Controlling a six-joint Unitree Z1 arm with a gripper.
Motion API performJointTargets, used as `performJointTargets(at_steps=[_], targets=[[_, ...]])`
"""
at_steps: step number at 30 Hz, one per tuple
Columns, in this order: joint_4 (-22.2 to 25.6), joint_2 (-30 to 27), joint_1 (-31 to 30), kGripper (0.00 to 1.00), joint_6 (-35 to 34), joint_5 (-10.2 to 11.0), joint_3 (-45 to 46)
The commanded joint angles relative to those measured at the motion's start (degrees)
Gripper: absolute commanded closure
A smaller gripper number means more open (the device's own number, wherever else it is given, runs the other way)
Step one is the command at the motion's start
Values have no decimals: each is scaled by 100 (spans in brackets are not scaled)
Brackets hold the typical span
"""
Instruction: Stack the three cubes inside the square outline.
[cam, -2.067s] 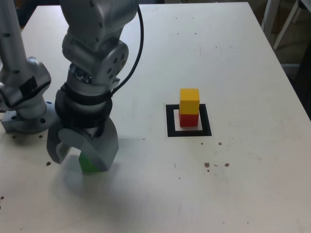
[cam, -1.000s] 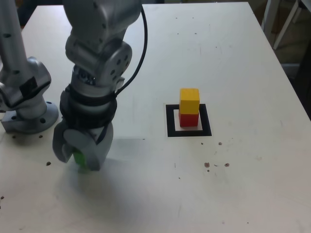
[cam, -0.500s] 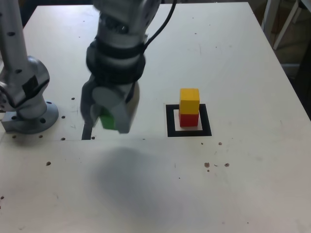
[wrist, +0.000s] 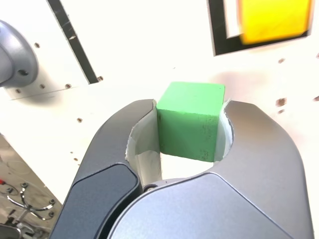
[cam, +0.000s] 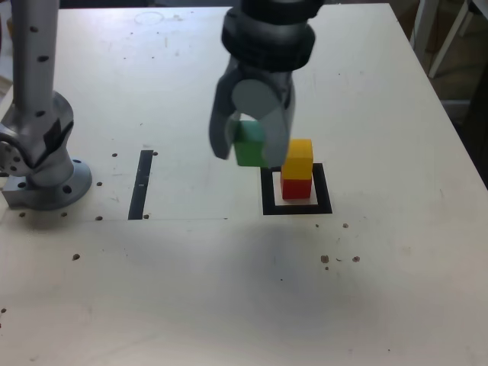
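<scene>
Our fingers (wrist: 259, 129) pinched the solid green cube (wrist: 190, 122); we judged it best carried toward three o'clock, centred above the yellow cube (cam: 297, 158), then lowered gently.

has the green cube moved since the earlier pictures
Yes. The green cube, held in the tool, has gone up and toward the exterior view's right, closer to the black square outline.

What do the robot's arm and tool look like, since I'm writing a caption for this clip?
The arm is grey and rounded. The tool has two thick, curved grey jaws, hollowed on the inside, with paler inner faces.
</scene>
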Motion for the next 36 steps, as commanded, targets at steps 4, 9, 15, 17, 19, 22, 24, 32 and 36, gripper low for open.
performJointTargets(at_steps=[4, 9, 15, 17, 19, 22, 24, 32, 36], targets=[[105, 248, 302, 70, 218, -2, -324], [130, 455, 574, 70, 402, -11, -599], [146, 584, 776, 70, 540, 6, -772], [148, 617, 826, 70, 572, 10, -798], [149, 642, 864, 70, 598, 13, -810], [148, 674, 897, 70, 624, 13, -825], [144, 697, 901, 70, 629, 13, -844], [132, 740, 901, 68, 630, 38, -869], [118, 740, 911, 41, 626, 62, -842]])
